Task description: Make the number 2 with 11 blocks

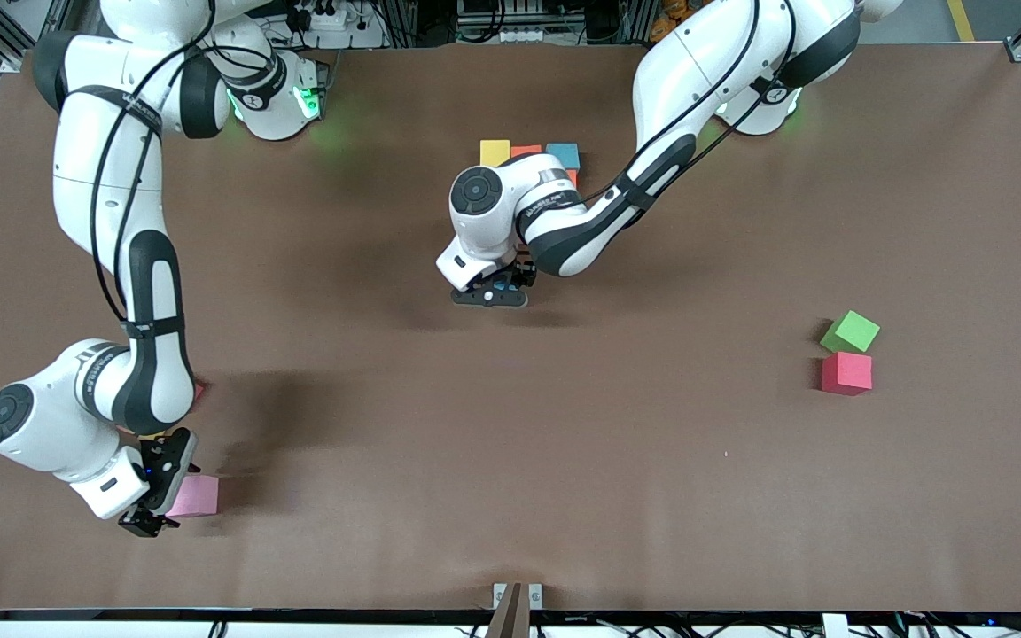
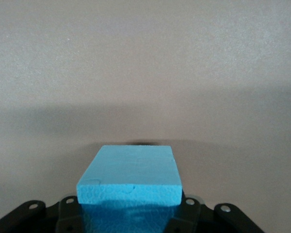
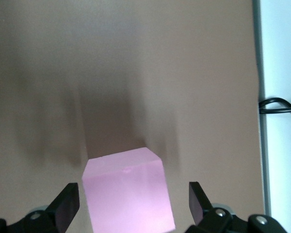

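My left gripper (image 1: 490,297) is over the middle of the table, shut on a light blue block (image 2: 131,177) that fills the space between its fingers (image 2: 68,213). Beside the left forearm, toward the robots, a yellow block (image 1: 494,152), an orange block (image 1: 526,151) and a light blue block (image 1: 563,155) stand in a row. The arm partly hides another orange block (image 1: 573,177) below that row. At the right arm's end of the table, my right gripper (image 1: 163,492) is open around a pink block (image 3: 128,194), with a gap on each side. A red block (image 1: 846,373) lies toward the left arm's end.
A green cube (image 1: 850,332) touches the red block on the side farther from the front camera. A sliver of reddish block (image 1: 199,390) peeks out beside the right forearm. The table's front edge (image 3: 259,97) and a black cable (image 3: 279,104) run close to the pink block.
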`<state>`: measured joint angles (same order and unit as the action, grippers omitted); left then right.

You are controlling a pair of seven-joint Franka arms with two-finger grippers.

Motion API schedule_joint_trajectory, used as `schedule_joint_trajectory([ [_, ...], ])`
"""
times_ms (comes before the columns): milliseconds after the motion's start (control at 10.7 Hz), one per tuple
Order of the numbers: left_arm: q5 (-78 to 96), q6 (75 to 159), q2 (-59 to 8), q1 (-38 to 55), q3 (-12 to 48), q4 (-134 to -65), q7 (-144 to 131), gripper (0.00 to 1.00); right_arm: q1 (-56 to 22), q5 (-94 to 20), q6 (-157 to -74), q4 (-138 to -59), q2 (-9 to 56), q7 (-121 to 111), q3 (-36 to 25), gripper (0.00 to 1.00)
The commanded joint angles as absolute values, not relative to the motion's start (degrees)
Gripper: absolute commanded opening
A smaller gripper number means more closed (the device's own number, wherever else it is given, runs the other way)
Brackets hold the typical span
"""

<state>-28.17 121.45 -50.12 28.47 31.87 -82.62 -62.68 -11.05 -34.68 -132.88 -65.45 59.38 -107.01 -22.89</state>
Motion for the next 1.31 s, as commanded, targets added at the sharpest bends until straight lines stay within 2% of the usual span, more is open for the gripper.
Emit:
schedule_joint_trajectory([
  [0, -29.36, 121.46, -50.89, 29.09, 31.55, -81.65, -62.23, 0.04, -9.58, -34.37, -133.68, -63.02, 61.61, -108.54, -20.83, 1.0],
  [375, -29.36, 122.17, -51.33, 29.18, 31.55, -81.65, -62.31, 0.04, -8.7, -34.28, -134.91, -63.02, 61.7, -108.54, -19.95, 1.0],
  [469, -29.09, 122.17, -51.5, 29.35, 31.55, -81.65, -62.4, 0.04, -8.53, -34.28, -135.09, -63.02, 61.7, -108.54, -19.95, 0.93],
  [751, -28.74, 123.83, -52.12, 29.36, 31.55, -81.65, -63.01, 0.04, -8.53, -34.36, -134.91, -63.02, 61.7, -108.37, -19.95, 0.36],
  [938, -28.74, 123.84, -52.29, 29.36, 31.55, -81.65, -63.11, 0.04, -9.22, -34.45, -132.99, -63.02, 61.18, -107.15, -19.86, 0.21],
  [1220, -28.65, 123.84, -52.82, 29.44, 31.55, -81.65, -63.19, 0.06, -11.76, -34.1, -126.14, -63.02, 59.16, -98.89, -20.56, 0.21],
])
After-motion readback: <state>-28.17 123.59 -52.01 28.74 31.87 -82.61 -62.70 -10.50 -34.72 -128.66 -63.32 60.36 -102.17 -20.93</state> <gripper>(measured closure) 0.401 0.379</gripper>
